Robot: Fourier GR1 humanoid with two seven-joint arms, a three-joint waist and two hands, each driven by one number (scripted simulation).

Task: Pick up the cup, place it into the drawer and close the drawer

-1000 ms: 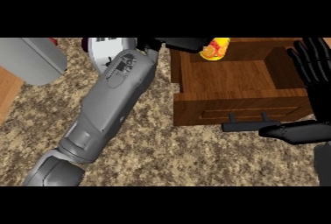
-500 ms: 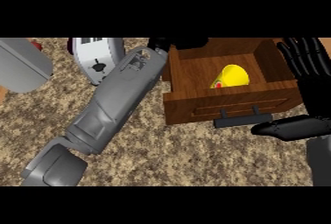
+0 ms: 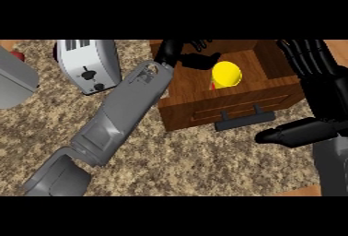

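Observation:
A yellow cup (image 3: 226, 73) sits inside the open wooden drawer (image 3: 272, 94), near its middle, with a bit of red showing at its lower left. My left hand (image 3: 182, 54) reaches over the drawer's left wall and stops just left of the cup, fingers relaxed and not curled round it. The thumb points toward the cup. My right hand (image 3: 314, 69) stands open along the drawer's right side, fingers up, with its thumb (image 3: 296, 132) below the drawer front. A dark handle (image 3: 242, 120) sticks out from that front.
A silver toaster (image 3: 88, 65) stands left of the drawer on the speckled stone counter (image 3: 190, 161). At the far left edge is a grey appliance (image 3: 15, 83). My left forearm (image 3: 125, 115) crosses the counter diagonally.
The cup has gone from my left hand above the drawer's back edge to resting inside the drawer. My left hand has let go of it. The right hand has kept its open pose.

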